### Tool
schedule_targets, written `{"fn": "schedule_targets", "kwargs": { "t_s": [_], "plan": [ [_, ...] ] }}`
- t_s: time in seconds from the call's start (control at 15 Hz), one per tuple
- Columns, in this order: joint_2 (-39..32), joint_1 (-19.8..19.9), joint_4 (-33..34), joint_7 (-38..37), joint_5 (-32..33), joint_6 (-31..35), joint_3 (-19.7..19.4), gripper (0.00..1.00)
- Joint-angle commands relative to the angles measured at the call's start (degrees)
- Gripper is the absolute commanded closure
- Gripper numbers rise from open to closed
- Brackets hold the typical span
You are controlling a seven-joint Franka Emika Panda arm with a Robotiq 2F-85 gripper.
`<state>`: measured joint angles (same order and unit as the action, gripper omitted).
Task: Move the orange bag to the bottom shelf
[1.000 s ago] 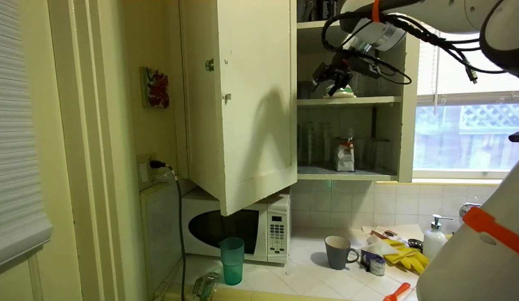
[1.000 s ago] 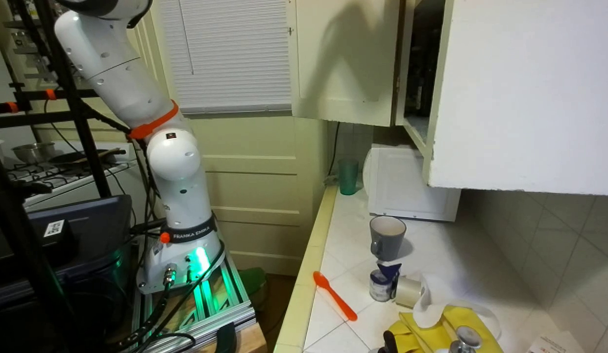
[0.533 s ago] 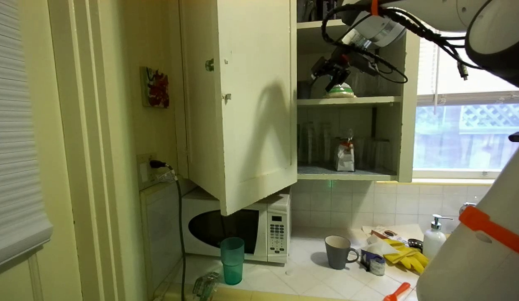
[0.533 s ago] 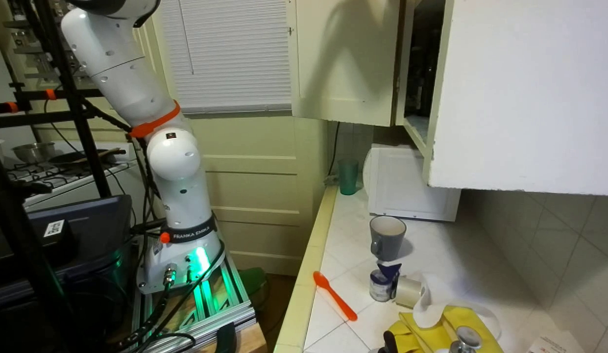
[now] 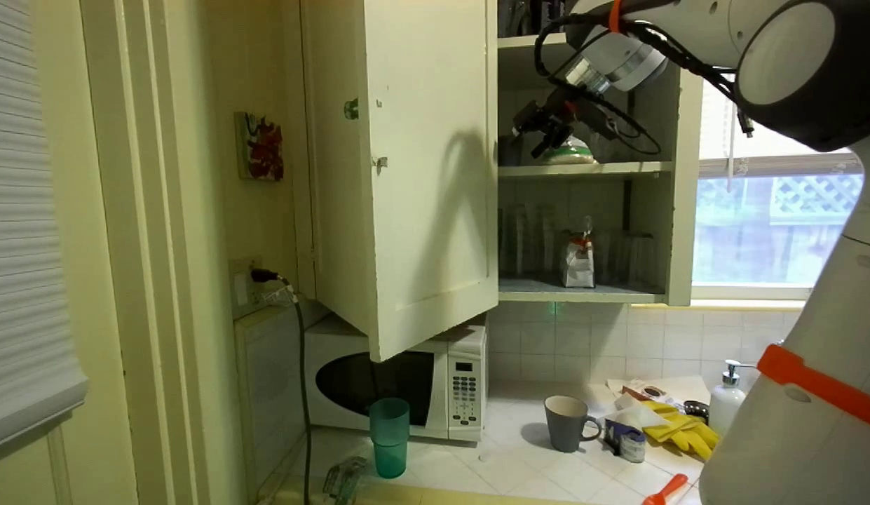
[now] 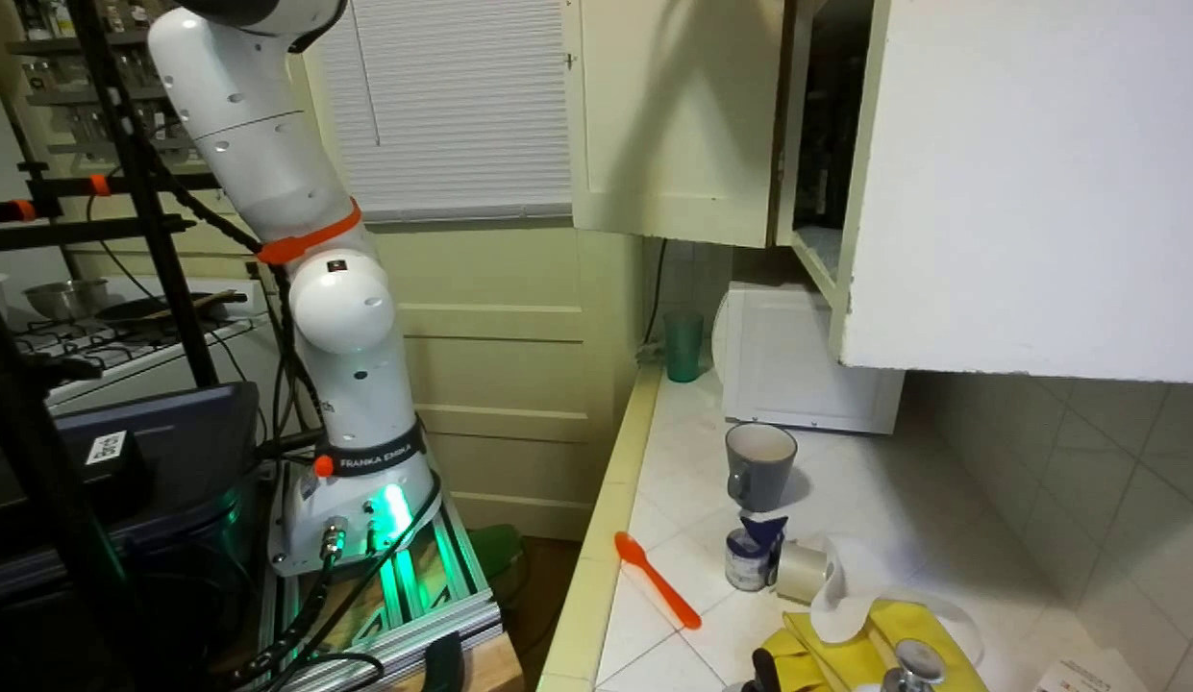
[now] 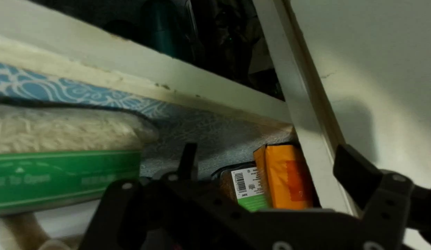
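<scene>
The orange bag (image 7: pixel 288 177) stands in the cabinet beside the frame post in the wrist view, with a darker orange patch on its face. Its lower part is hidden by my gripper. I cannot make it out in the exterior views. My gripper (image 7: pixel 267 155) is open and empty, its fingers wide apart, with the bag seen in the gap between them and some way beyond. In an exterior view the gripper (image 5: pixel 527 142) is in front of the middle shelf (image 5: pixel 582 169), close to the open door. The bottom shelf (image 5: pixel 582 297) is below it.
A rice bag with a green band (image 7: pixel 66 173) and a labelled package (image 7: pixel 248 184) are near the orange bag. The cabinet door (image 5: pixel 435 175) stands open beside the gripper. A white bag with an orange top (image 5: pixel 579 265) and several glasses (image 5: pixel 529 242) stand on the bottom shelf.
My gripper has moved slightly left in an exterior view, toward the open door. The arm's elbow has swung left, and more of the rice bag shows. The gripper stays open.
</scene>
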<state>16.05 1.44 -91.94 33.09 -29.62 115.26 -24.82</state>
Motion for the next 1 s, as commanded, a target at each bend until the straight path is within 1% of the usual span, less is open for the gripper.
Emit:
{"fn": "schedule_targets", "kwargs": {
  "t_s": [0.0,0.33,0.67,0.93],
  "plan": [
    [-3.5,0.5,4.0,3.1,-4.3,-3.4,-0.9,0.00],
    [-7.2,2.3,7.9,5.4,-8.0,-4.9,-0.4,0.00],
    [-10.4,4.9,11.1,7.9,-9.4,-4.6,0.7,0.00],
    [-12.8,6.7,13.2,11.2,-13.7,-5.9,1.3,0.00]
  ]
}}
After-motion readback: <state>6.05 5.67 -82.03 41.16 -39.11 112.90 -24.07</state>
